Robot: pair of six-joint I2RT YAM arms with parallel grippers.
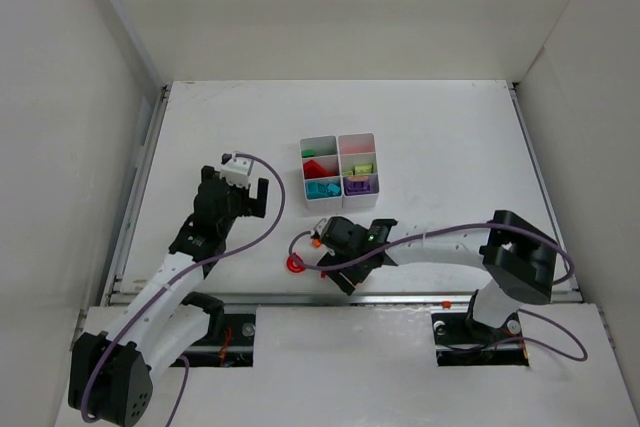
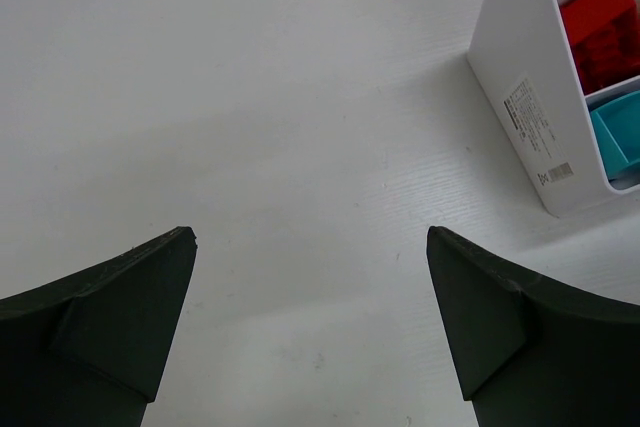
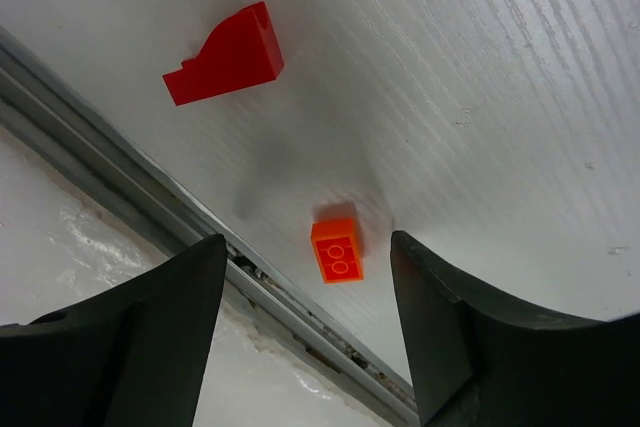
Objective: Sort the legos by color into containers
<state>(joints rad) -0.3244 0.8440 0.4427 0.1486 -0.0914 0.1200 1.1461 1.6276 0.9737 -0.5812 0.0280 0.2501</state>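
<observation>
Right claw [image 3: 308, 243] of mine hangs low over the near edge of the white bench [image 1: 450, 147]. Its two black fingers stand moderately apart and hold nothing. Between them on the bench lies a small orange plastic two-stud brick [image 3: 337, 252], studs up. It has bare bench on both sides, so neither finger touches it.

Past the brick, further out from my fingertips, lies a red plastic piece with a curved slope [image 3: 225, 55], on its side and well apart from the orange one. Both lie just beside the grey metal rail [image 3: 120, 137] along the bench's near edge. From above, this claw [image 1: 325, 250] points towards the left edge, with the orange brick [image 1: 316, 242] at its tips and the red piece [image 1: 294, 265] farther from the rail.

My left claw [image 2: 310, 237] is spread as wide as it goes and is empty, with plain bench below it. From above it [image 1: 246, 197] sits left of the middle of the bench.

A white plastic six-compartment organiser [image 1: 338, 162] stands near the bench's middle, to the right of my left claw. Its labelled side wall [image 2: 520, 97] faces that claw. The left column holds dark green pieces at the back, red in the middle and teal nearest me. The right column holds lime green pieces in the middle and purple nearest me. I cannot make out what is in its back compartment.
</observation>
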